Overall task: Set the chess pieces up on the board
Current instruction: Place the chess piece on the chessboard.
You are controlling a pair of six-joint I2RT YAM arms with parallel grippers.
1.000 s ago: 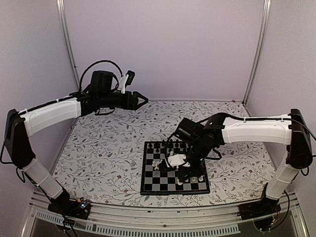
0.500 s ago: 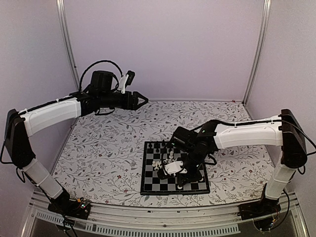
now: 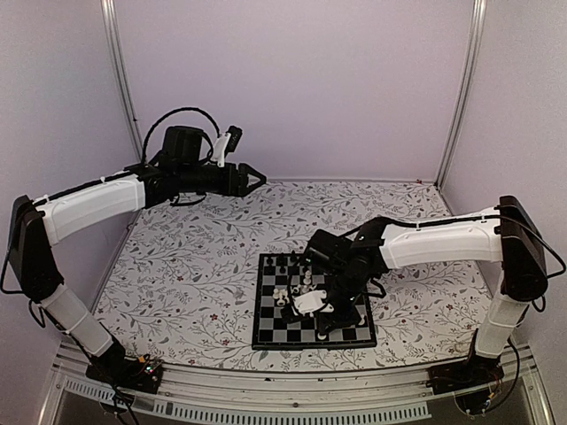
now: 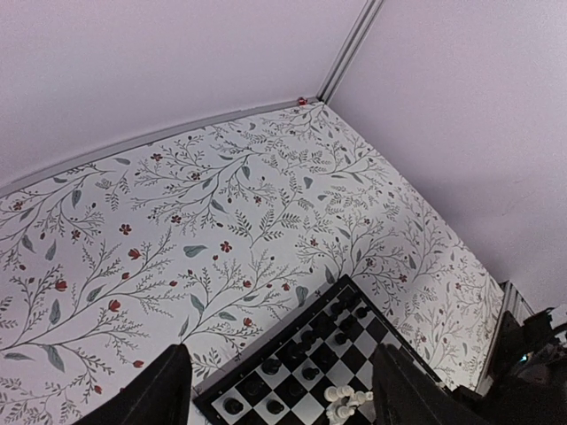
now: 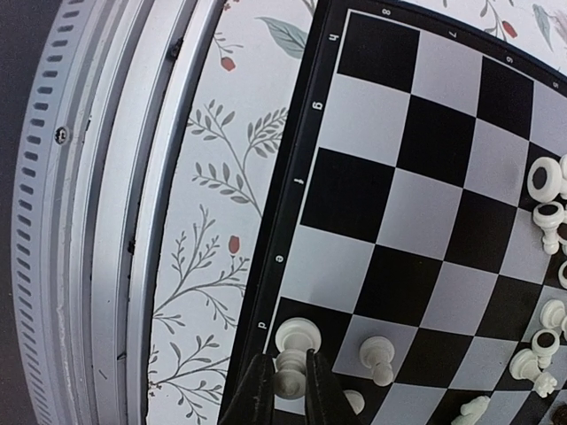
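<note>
– Grip at the near edge of the board [image 5: 416,133]: what is held?

– A white piece [image 5: 298,338] is pinched between the nearly closed jaws of the right gripper [image 5: 285,390], low over a dark square in the edge row nearest the rail. It is taken by its slim body, and the round end is seen just past the fingertips. Whether it is resting on the square cannot be told.

– How is such a piece expected to handle?

– It is judged to be very light, stiff, smooth plastic that is easily tipped, or flicked out if squeezed off-centre. Hold is best taken at the waist, so that it can be set down upright. A second white piece [image 5: 378,359] stands just beside it, so little room is left for the jaws to part.

– What is seen farther in?

– More white pieces [image 5: 538,179] are bunched towards the middle of the board and not ranked. Black pieces [image 3: 293,259] are lined along the far edge. Most of the white side is judged not yet placed.

– And the other arm?

– The left gripper [image 3: 257,180] is held high at the back left, well apart from the board. Its jaws are spread wide, and nothing is held between them.
</note>
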